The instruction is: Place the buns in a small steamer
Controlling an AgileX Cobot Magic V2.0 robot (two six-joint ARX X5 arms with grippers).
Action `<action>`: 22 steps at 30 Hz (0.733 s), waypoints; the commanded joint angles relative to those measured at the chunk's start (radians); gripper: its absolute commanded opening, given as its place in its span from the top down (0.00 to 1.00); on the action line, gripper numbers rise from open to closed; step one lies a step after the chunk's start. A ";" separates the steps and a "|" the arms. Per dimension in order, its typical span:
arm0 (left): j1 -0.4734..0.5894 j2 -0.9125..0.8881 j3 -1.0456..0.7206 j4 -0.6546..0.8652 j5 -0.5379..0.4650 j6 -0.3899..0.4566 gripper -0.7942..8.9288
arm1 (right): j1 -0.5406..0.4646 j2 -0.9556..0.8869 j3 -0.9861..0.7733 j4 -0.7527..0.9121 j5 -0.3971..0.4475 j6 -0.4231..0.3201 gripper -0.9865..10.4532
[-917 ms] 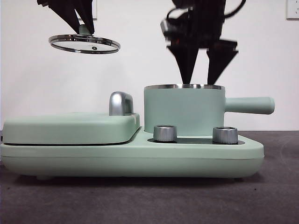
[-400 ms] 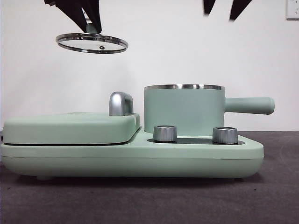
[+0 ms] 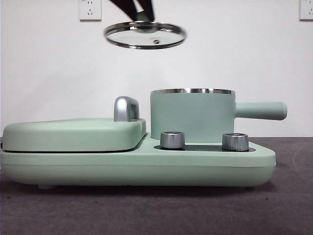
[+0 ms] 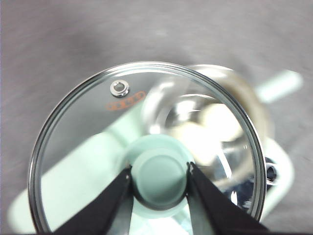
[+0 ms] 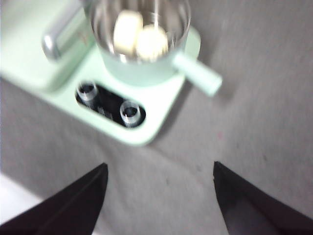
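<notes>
The small steamer, a mint-green pot with a steel rim and a straight side handle, stands open on the right of the cooker base. Two cream-white buns lie side by side inside the small steamer. My left gripper is shut on the green knob of the glass lid. In the front view the glass lid hangs high in the air, a little left of the pot's rim. My right gripper is open and empty, high above the table beside the cooker, out of the front view.
The flat hinged grill plate with a chrome handle fills the left of the cooker base. Two steel dials sit in front of the pot. The pot's handle sticks out to the right.
The lid in my left gripper has travelled right, toward the pot. My right gripper has risen from just over the pot's rim and left the front view.
</notes>
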 commanded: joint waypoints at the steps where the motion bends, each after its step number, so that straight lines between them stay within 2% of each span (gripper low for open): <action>1: -0.047 -0.007 0.034 0.023 0.008 -0.004 0.90 | 0.005 -0.143 -0.058 0.026 -0.027 0.026 0.62; 4: -0.107 -0.007 0.034 0.025 0.008 -0.003 0.90 | 0.005 -0.311 -0.133 0.034 -0.038 0.065 0.62; 7: -0.148 -0.006 0.034 0.029 0.008 -0.003 0.90 | 0.005 -0.391 -0.164 0.034 -0.040 0.086 0.62; 9: -0.166 -0.006 0.032 0.035 0.008 -0.003 0.90 | 0.005 -0.409 -0.165 0.037 -0.049 0.090 0.62; 15: -0.196 -0.002 0.014 0.064 0.008 -0.002 0.90 | 0.005 -0.414 -0.165 0.086 -0.152 0.088 0.62; 22: -0.198 0.043 0.011 0.076 0.008 -0.003 0.90 | 0.005 -0.414 -0.165 0.122 -0.168 0.088 0.62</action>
